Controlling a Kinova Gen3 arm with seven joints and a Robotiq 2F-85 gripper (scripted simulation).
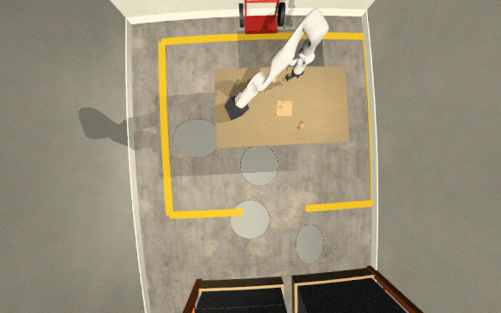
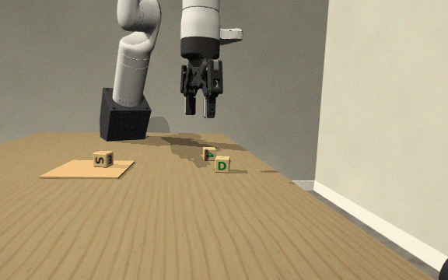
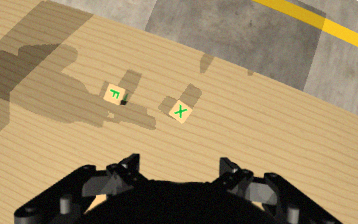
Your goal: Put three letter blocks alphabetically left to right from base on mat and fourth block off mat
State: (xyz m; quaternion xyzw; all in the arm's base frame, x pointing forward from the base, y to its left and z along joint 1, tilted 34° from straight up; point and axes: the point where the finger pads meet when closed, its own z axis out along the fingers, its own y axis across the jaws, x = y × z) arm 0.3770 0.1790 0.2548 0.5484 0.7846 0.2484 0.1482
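My gripper [image 2: 198,111] is open and empty, well above the table. In the wrist view its fingers frame the bottom edge. Below and ahead lie two wooden blocks a little apart on the bare table. One shows a green F on top [image 3: 114,93] and a 4 on its side [image 2: 209,153]. The other shows a green X on top [image 3: 180,112] and a D on its side [image 2: 222,164]. A third block [image 2: 103,159] sits on the tan mat [image 2: 88,169], with S and E on its sides; I cannot read its top. A fourth block [image 1: 301,125] lies off the mat.
The arm's black base [image 2: 124,114] stands at the far side of the table. The two blocks lie near the table edge [image 2: 271,171], with a wall [image 2: 399,117] beyond it. A red cart [image 1: 261,17] stands on the floor behind the table.
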